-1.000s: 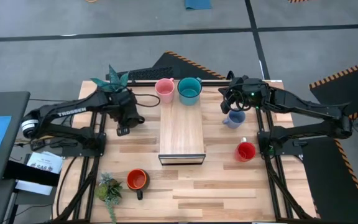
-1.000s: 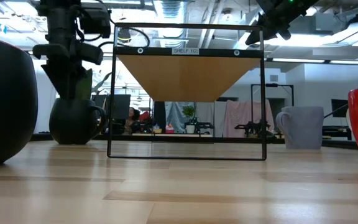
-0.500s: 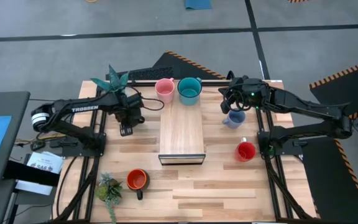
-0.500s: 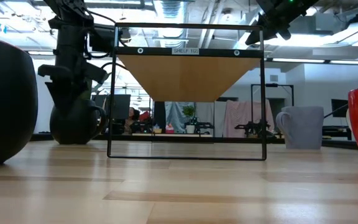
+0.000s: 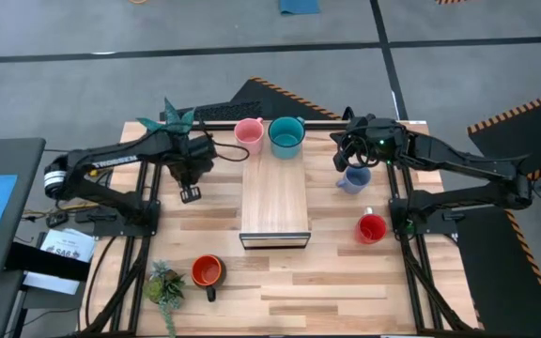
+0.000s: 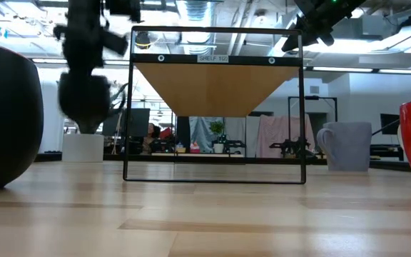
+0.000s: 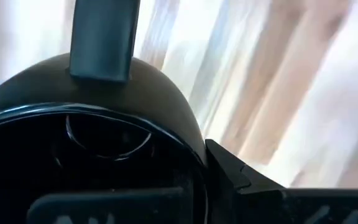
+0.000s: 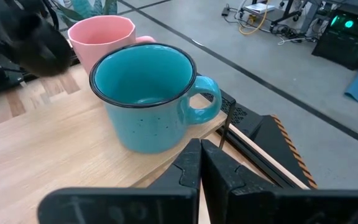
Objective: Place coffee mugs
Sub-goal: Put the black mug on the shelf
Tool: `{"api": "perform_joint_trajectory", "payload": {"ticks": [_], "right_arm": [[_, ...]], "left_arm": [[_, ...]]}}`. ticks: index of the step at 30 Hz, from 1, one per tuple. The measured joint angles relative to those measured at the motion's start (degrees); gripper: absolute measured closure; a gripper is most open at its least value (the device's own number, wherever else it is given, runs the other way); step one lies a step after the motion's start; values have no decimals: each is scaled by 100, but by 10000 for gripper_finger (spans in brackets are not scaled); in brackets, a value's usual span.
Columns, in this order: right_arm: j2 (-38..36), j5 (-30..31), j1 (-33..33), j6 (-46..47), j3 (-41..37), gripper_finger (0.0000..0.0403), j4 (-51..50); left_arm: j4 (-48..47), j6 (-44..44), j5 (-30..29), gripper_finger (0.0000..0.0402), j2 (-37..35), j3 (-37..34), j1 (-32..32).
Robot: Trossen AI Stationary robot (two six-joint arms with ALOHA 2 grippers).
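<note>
My left gripper [image 5: 188, 172] points down near the table's left, shut on the black mug [image 7: 135, 81], which hangs blurred above the table in the low view [image 6: 84, 96]. Its handle [image 5: 191, 194] points right, toward the shelf. My right gripper [image 8: 201, 163] hovers shut at the far right, above the pale blue mug [image 5: 352, 178] and facing the teal mug [image 8: 148, 99]. The pink mug [image 5: 249, 134] and the teal mug [image 5: 286, 136] stand at the far edge. The red mug [image 5: 372, 228] stands at the right, the orange mug [image 5: 207, 272] near the front. My left gripper holds the black mug at its rim [image 7: 194, 146], about a quarter turn round from the handle [image 7: 103, 37], coming from above. One finger [image 7: 232, 171] lies against the outside of the wall; the other is hidden by the gripper and the mug. The mug hangs upright, clear of the table.
A low wooden shelf [image 5: 274, 202] in a black frame stands mid-table. Small potted plants sit at the far left [image 5: 172, 120] and near left [image 5: 164, 286]. A big dark round shape [image 6: 6, 121] fills the low view's left edge.
My left gripper has taken hold of the black mug and gone up with it. The mug, which stood on the table a second ago, now hangs clear above it, still upright. My right arm has kept still.
</note>
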Motion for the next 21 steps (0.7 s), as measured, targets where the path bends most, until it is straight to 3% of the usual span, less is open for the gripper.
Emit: {"api": "perform_joint_trajectory", "payload": {"ticks": [5,10,17,21], "right_arm": [[2,0,0,5,-2,373,0],[2,0,0,28,-2,369,9],[2,0,0,129,-2,374,25],[2,0,0,129,-2,372,26]], "left_arm": [[-185,-422,129,399,7,947,-1048],[224,-537,-293,399,204,1563,-1853],[175,230,-275,400,1288,2805,-1908],[-82,743,66,401,2073,3594,-1727]]}}
